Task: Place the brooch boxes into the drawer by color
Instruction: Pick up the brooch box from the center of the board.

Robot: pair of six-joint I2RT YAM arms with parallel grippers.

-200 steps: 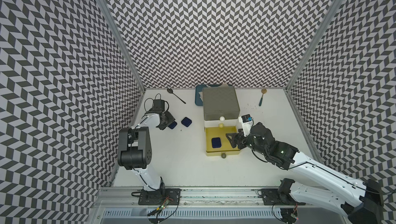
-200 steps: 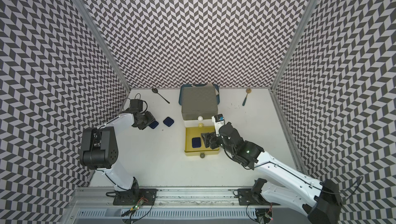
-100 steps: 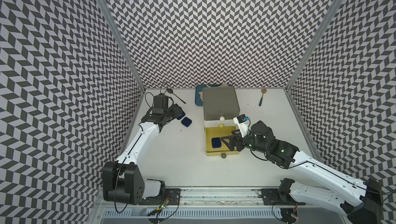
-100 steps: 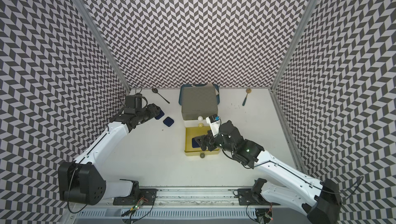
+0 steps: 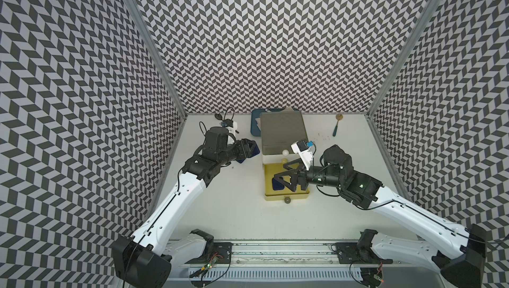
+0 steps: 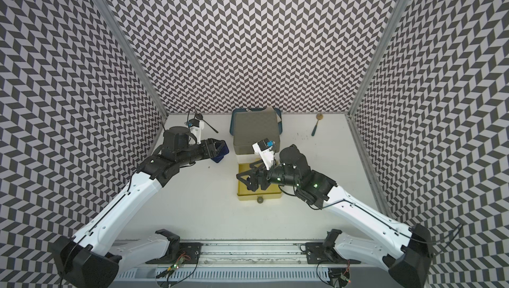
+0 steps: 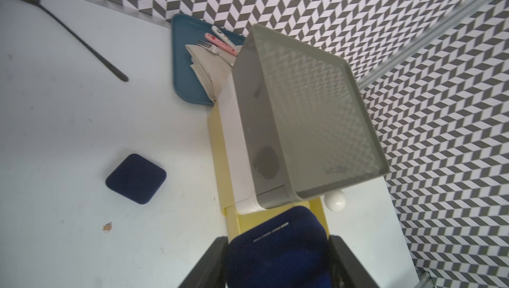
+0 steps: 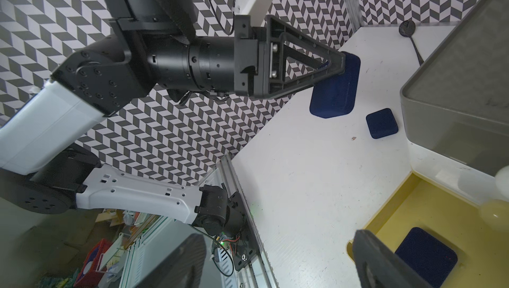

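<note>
Looking down in both top views, we saw the left hand [image 5: 248,147] clamped on a navy box [image 7: 275,248], a finger on either side. It held the box off the bench [image 5: 234,204], just beside the chest [image 5: 282,132] on that arm's side. A second navy box [image 7: 136,178] lay flat on the bench near the chest, apart from it and partly hidden by the left hand in the top views.

The chest stood toward the back of the bench. Its grey tier was on top with a white knob [image 5: 286,152], and the white tier below had a yellow knob [image 5: 284,160]. The yellow drawer [image 5: 286,198] at the bottom was pulled out toward the arm bases, its grey knob [image 5: 287,200] at the front. A third navy box [image 8: 425,256] lay flat inside that drawer, on the left arm's side of it.

The right hand [image 5: 278,174] hung over the open drawer with its fingers well apart and nothing between them.

Behind the chest we made out a blue tray [image 7: 183,61] carrying a folded napkin [image 7: 209,74] and a fork [image 7: 212,48]. A black spoon [image 7: 82,41] lay near the back wall on the left arm's side. A teal-handled spoon [image 5: 336,127] lay on the right arm's side, well apart from the chest.
</note>
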